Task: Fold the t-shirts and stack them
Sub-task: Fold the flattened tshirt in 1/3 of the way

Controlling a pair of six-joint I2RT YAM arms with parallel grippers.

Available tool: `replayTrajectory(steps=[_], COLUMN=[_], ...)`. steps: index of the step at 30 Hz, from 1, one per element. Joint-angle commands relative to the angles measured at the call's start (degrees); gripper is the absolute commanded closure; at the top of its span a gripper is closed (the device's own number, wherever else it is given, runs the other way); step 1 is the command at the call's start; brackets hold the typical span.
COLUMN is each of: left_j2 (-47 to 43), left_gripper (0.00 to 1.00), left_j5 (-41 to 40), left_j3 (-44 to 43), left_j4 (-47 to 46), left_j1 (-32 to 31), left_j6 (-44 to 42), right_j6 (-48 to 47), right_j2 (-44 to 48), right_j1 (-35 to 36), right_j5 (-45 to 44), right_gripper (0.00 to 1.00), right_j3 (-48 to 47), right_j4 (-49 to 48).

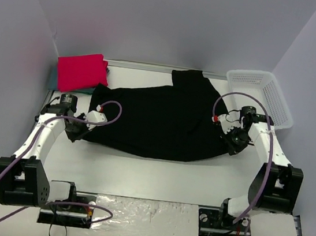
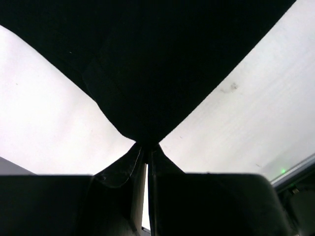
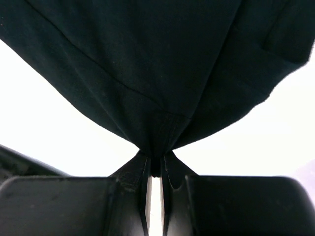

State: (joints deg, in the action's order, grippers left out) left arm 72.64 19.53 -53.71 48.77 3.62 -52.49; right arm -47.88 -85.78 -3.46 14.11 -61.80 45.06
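Note:
The large black t-shirt (image 1: 158, 118) lies spread across the middle of the table. My left gripper (image 1: 80, 134) is shut on its near left corner, and the cloth (image 2: 147, 73) fans out from the pinched fingertips (image 2: 146, 147). My right gripper (image 1: 231, 144) is shut on its near right corner, the cloth (image 3: 162, 73) bunched between its fingertips (image 3: 155, 160). The red-pink t-shirt (image 1: 82, 71) lies folded at the back left. A teal-blue t-shirt edge (image 1: 53, 81) shows under it.
The white mesh basket (image 1: 263, 94) stands at the back right, just behind my right arm. Grey walls close in the table on the left, back and right. Both arm bases sit at the near edge.

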Motion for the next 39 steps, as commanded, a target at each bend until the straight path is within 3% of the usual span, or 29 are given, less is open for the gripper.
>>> replayTrajectory(steps=[1, 15, 28, 30, 32, 34, 35, 36, 39], left_j2=[-3.9, -9.4, -10.9, -10.4, -10.1, -9.6, -9.4, -9.1, -9.1], left_gripper=[0.97, 0.98, 0.95, 0.93, 0.85, 0.73, 0.7, 0.64, 0.59], left_j5=[1.7, 2.8, 4.6, 4.6, 4.3, 3.4, 3.3, 3.1, 2.7], left_j3=[-0.1, 0.1, -1.6, -2.4, -2.5, -2.5, -2.6, -2.8, -3.3], left_j4=[7.2, 14.3, 19.2, 20.2, 20.9, 21.2, 21.4, 21.5, 22.9], left_j1=[0.5, 0.5, 0.5, 0.5, 0.4, 0.5, 0.5, 0.5, 0.5], left_j6=[-3.6, -6.8, -9.1, -10.0, -10.5, -10.9, -11.1, -11.1, -11.8], right_j6=[-3.0, -5.1, -7.1, -7.2, -7.4, -7.4, -7.3, -7.2, -7.1], right_j2=[5.3, 14.6, 16.7, 16.3, 15.6, 15.1, 14.8, 14.6, 14.4], right_j1=[-0.8, -0.8, -0.9, -0.9, -0.9, -0.9, -1.0, -1.0, -1.1], right_j5=[0.7, 2.0, 3.0, 3.1, 3.6, 4.0, 4.3, 4.6, 5.0], right_gripper=[1.0, 1.0, 0.96, 0.93, 0.66, 0.61, 0.52, 0.5, 0.43], right_j3=[1.2, 3.6, 1.9, 1.5, 0.8, 0.2, -0.2, -0.6, -2.0], right_j4=[10.0, 18.4, 22.7, 22.8, 22.7, 22.7, 22.8, 22.8, 22.7])
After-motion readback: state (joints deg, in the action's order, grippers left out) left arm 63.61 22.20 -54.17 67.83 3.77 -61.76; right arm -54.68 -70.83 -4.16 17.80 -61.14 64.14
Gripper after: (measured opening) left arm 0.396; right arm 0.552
